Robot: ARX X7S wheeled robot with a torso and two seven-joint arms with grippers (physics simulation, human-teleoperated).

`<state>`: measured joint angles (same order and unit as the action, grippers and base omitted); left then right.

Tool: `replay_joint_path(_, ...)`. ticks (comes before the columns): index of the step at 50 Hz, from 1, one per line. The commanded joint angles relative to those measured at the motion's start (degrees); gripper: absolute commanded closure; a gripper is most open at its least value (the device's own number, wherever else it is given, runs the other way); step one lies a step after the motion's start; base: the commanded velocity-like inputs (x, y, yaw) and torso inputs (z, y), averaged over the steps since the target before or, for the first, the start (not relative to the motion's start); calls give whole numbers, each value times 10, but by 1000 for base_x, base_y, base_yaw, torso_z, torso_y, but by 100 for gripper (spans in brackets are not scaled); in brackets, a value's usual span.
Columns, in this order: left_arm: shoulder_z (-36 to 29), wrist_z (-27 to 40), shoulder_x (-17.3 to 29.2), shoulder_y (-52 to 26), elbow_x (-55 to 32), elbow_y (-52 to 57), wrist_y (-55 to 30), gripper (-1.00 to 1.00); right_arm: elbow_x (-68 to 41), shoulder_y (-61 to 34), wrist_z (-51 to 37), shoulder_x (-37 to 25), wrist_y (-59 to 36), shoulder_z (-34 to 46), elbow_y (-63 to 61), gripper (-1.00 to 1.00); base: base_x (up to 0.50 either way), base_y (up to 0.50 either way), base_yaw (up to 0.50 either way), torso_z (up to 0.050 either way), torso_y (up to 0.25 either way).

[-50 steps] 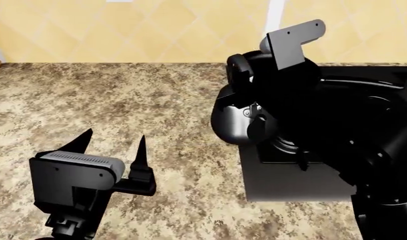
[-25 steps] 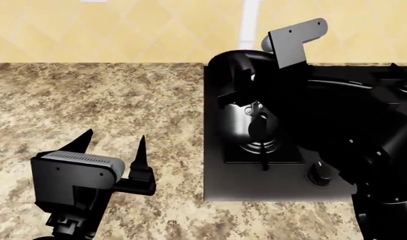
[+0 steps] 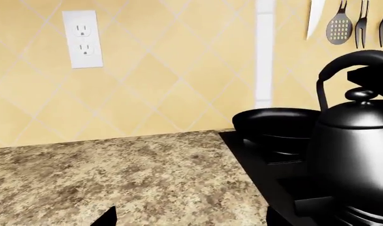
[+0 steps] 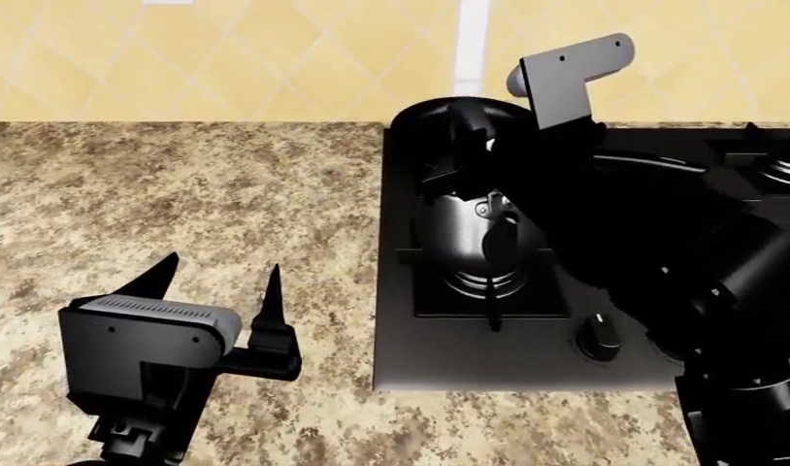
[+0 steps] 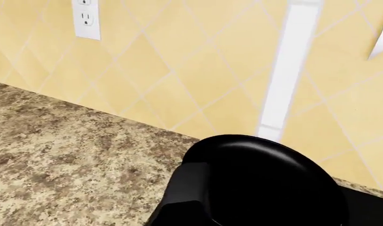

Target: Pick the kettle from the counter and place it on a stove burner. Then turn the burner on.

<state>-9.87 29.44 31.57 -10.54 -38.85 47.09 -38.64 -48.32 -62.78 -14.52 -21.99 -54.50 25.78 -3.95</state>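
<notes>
The kettle [image 4: 463,236] hangs over the front-left stove burner [image 4: 488,284] of the black hob; I cannot tell whether it rests on the grate. My right gripper [image 4: 477,146] is shut on its arched handle from above; one finger [image 5: 188,188] shows in the right wrist view. In the left wrist view the kettle [image 3: 358,155] stands at the hob's near corner with its knobbed lid up. My left gripper [image 4: 220,282] is open and empty over the counter [image 4: 175,194], well left of the hob; its tips [image 3: 110,217] show in the left wrist view.
A black frying pan [image 4: 428,115] sits on the back-left burner right behind the kettle, also in the wrist views [image 3: 276,125] [image 5: 260,179]. A burner knob [image 4: 600,337] lies at the hob's front. Utensils [image 3: 339,26] and an outlet [image 3: 82,38] are on the tiled wall.
The view has shifted right, bringing more of the hob in. My right gripper has carried the kettle from the counter's edge to over the front-left burner. The left gripper has not moved.
</notes>
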Motion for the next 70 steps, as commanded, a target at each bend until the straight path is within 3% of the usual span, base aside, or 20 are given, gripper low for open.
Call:
replay_joint_path(1, 0, 1, 1, 1, 0, -2, 3, -100, 33, -12, -4, 2, 13, -9, 1, 100, 0, 0, 0, 0, 0)
replay_joint_path(30, -16, -4, -2, -2, 10, -25, 12, -100, 80, 11, 11, 6, 71, 18, 72, 100, 0, 0, 0, 1, 1)
replay_joint_path(52, -16, -2, 0, 0, 8, -26, 17, -100, 50, 25, -1, -7, 29, 17, 37, 100, 0, 0, 0, 0, 0)
replay_joint_path(53, -16, -1, 0, 0, 8, -26, 17, -100, 49, 24, -2, -7, 26, 17, 35, -100, 0, 0, 0, 0, 0)
replay_joint_path(70, -19, 2, 1, -2, 7, -25, 17, -100, 46, 22, -11, -9, 24, 12, 35, -100, 0, 0, 0, 0, 0)
